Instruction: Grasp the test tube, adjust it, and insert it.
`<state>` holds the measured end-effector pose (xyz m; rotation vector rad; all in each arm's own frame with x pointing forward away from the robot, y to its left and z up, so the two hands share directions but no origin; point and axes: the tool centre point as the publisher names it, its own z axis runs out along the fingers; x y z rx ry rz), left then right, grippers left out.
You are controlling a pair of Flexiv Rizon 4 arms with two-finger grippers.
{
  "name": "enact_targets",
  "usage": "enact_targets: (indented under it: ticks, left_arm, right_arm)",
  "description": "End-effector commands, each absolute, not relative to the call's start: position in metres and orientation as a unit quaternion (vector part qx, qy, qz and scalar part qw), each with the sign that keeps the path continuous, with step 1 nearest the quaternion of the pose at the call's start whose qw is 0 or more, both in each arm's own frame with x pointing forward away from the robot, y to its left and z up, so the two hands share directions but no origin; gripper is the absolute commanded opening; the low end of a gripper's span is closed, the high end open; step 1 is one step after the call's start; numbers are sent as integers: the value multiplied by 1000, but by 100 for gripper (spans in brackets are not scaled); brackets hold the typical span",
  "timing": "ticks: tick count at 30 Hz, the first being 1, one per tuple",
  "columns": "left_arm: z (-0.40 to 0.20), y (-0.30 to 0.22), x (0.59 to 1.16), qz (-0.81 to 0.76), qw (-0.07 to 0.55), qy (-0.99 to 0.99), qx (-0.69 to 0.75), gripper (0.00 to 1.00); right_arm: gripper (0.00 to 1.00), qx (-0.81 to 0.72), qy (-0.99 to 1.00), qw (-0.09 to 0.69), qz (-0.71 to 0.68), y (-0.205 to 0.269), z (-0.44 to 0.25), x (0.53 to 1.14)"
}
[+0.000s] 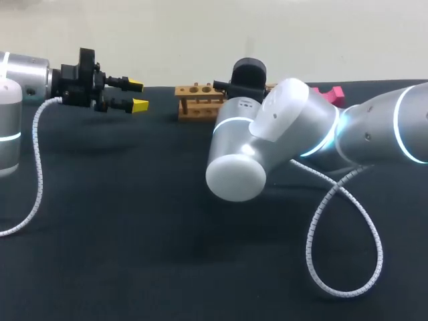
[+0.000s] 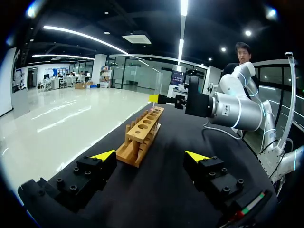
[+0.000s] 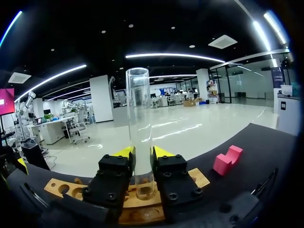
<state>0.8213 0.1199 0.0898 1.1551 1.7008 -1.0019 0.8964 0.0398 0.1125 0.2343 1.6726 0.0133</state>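
Observation:
A clear glass test tube (image 3: pixel 138 118) stands upright between the yellow-tipped fingers of my right gripper (image 3: pixel 142 154), which is opening around it. Its lower end sits at the wooden tube rack (image 3: pixel 61 187) right beneath the gripper; I cannot tell whether it is inside a hole. In the head view the rack (image 1: pixel 198 100) stands at the back middle of the table, and my right arm's elbow (image 1: pixel 267 134) hides the right gripper and the tube. My left gripper (image 1: pixel 137 95) hovers open to the rack's left. In the left wrist view the left gripper (image 2: pixel 149 156) is empty, with the rack (image 2: pixel 142 135) ahead of it.
A pink block (image 1: pixel 332 95) lies behind my right arm, at the table's back right; in the right wrist view the pink block (image 3: pixel 227 160) is beside the rack. White coiled cables (image 1: pixel 348 221) hang from both arms over the black table (image 1: pixel 134 221).

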Motion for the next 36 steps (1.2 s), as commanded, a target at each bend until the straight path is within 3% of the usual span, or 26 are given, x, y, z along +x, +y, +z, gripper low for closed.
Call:
enact_targets:
  ticks: [1, 5, 8, 9, 11, 13, 36]
  left_arm:
    - [89, 120, 819, -397, 418, 677, 459, 100]
    - [89, 120, 819, -397, 418, 677, 459, 100]
    - [89, 120, 819, -397, 418, 677, 459, 100]
    - [89, 120, 819, -397, 418, 677, 459, 100]
    - [89, 120, 819, -397, 418, 677, 459, 100]
    - [89, 120, 819, -397, 418, 677, 459, 100]
    - [89, 120, 819, -397, 418, 677, 459, 100]
  right_arm:
    - [41, 103, 741, 664, 4, 39, 113, 894]
    - [53, 102, 742, 663, 4, 38, 114, 893]
    - [52, 103, 742, 663, 4, 39, 115, 891]
    - [59, 103, 742, 663, 4, 39, 115, 891]
    - [90, 104, 743, 662, 4, 39, 116, 890]
    - [100, 104, 744, 660, 4, 38, 116, 887]
    - [100, 42, 750, 657, 60, 29, 142, 811]
